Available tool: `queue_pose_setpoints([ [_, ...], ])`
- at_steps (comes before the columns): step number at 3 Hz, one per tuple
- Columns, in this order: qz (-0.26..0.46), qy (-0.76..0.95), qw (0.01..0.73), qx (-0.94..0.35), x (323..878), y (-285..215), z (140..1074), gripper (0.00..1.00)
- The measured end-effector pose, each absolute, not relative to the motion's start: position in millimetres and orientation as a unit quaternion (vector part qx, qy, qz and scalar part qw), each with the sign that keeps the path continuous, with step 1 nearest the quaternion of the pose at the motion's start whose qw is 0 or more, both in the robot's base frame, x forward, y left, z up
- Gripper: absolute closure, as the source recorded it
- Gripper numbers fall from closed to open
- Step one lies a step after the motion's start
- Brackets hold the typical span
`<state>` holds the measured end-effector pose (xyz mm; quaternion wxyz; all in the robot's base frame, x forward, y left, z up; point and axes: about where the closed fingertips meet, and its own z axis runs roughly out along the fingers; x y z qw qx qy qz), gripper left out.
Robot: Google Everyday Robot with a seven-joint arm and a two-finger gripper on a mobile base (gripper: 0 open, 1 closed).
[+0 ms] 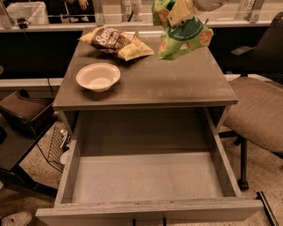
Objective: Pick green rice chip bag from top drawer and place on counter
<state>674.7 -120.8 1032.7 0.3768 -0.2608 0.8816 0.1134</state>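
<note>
The green rice chip bag [183,37] hangs in the air above the back right part of the counter [150,81], crumpled and tilted. My gripper [179,11] comes in from the top edge and is shut on the bag's upper end; one pale finger lies across the bag's top. The top drawer [148,178] is pulled fully open below the counter, its pale bottom bare.
A yellow-and-brown chip bag [117,42] lies at the counter's back left. A white bowl [98,77] stands on the left side. An office chair [256,106] is close on the right. A low dark stand [22,114] is on the left.
</note>
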Motion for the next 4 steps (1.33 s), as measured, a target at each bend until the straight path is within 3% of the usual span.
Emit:
queue_pose_setpoints([
  [2,0.094,0.896,0.397,-0.179,754,-168,991,1.0],
  [4,0.075,0.903,0.39,-0.161,773,-184,967,1.0],
])
